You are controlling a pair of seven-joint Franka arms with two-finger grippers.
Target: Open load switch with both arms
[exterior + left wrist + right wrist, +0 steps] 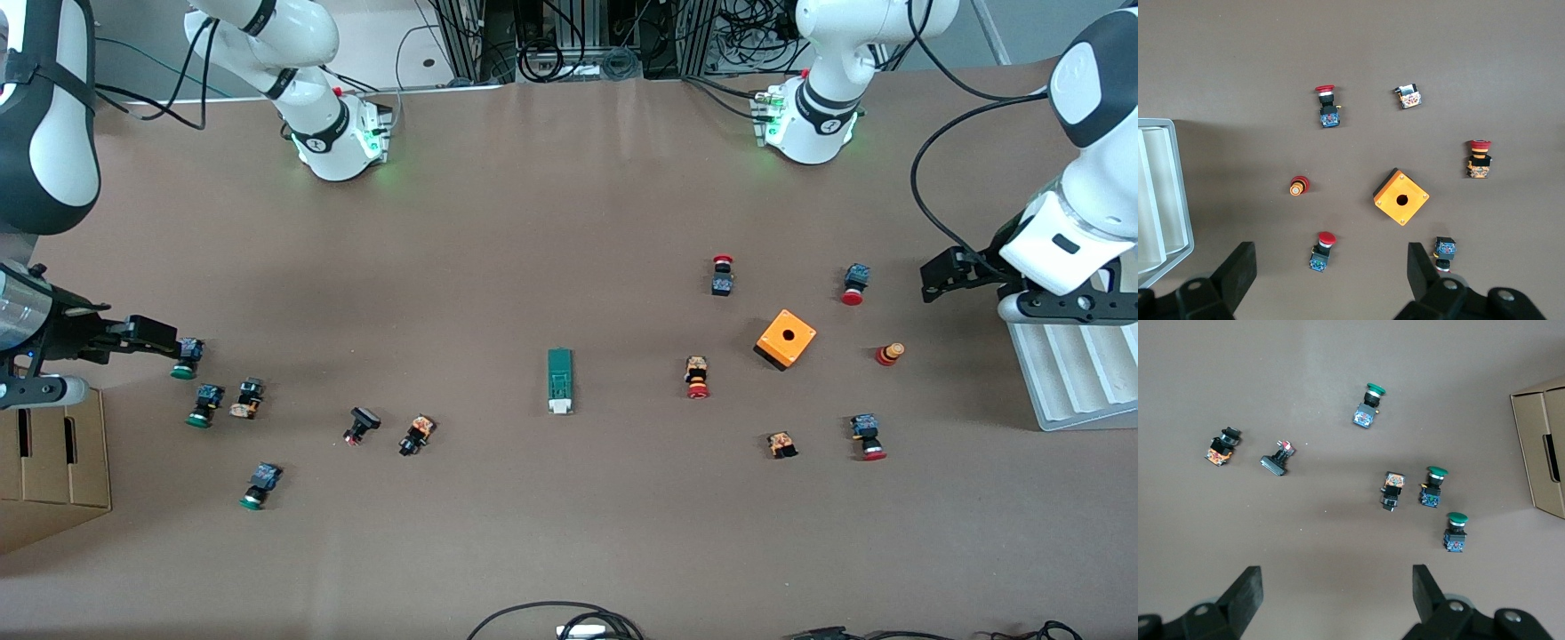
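Observation:
The load switch (559, 380), a narrow green block with a white end, lies flat near the middle of the table, its white end toward the front camera. It shows in neither wrist view. My left gripper (935, 276) (1330, 265) hangs open over the table at the left arm's end, above a red-capped button (1323, 252), holding nothing. My right gripper (164, 336) (1336, 585) hangs open over bare table at the right arm's end, beside a green-capped button (185, 358), also holding nothing. Both grippers are well away from the switch.
An orange box with a hole (786, 339) and several red-capped buttons lie toward the left arm's end. Several green-capped and black buttons lie toward the right arm's end. A white ribbed tray (1076, 373) and a cardboard box (53, 453) sit at the table's two ends.

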